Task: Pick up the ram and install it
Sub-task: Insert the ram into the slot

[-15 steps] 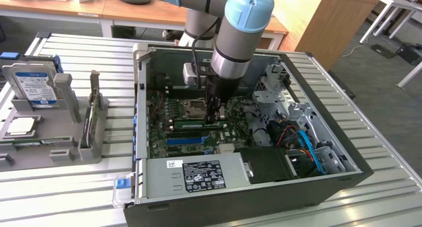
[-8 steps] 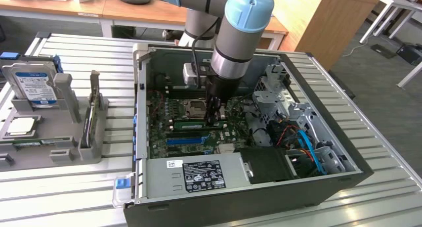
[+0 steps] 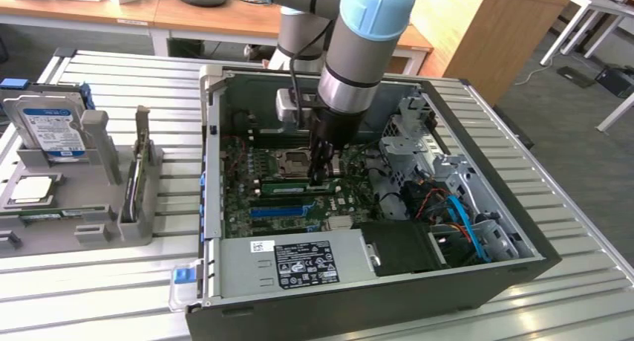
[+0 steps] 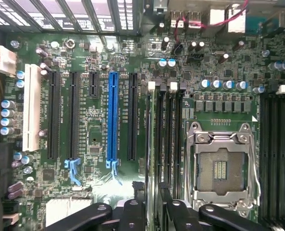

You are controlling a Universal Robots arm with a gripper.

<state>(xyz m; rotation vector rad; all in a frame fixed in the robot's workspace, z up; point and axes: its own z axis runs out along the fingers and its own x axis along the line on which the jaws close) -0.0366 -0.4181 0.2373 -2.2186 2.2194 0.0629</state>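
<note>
One ram stick stands on edge in a slot of the motherboard, inside the open computer case. In the exterior view it lies just at six o'clock of the processor socket, with the blue slot further toward six o'clock. We see the gripper reaching straight down from the arm over the stick's three o'clock end.

From the wrist view, the ram runs lengthwise away from the gripper, beside the socket and apart from the blue slot. The black fingers stand spread, one on each flank of the stick, with a little room on either side; we see no pinch on it. We cannot tell whether the stick is pressed fully home.

In the exterior view, the power supply fills the case's six o'clock end. At nine o'clock of the case, a grey rack on the slatted table holds a hard drive upright.
</note>
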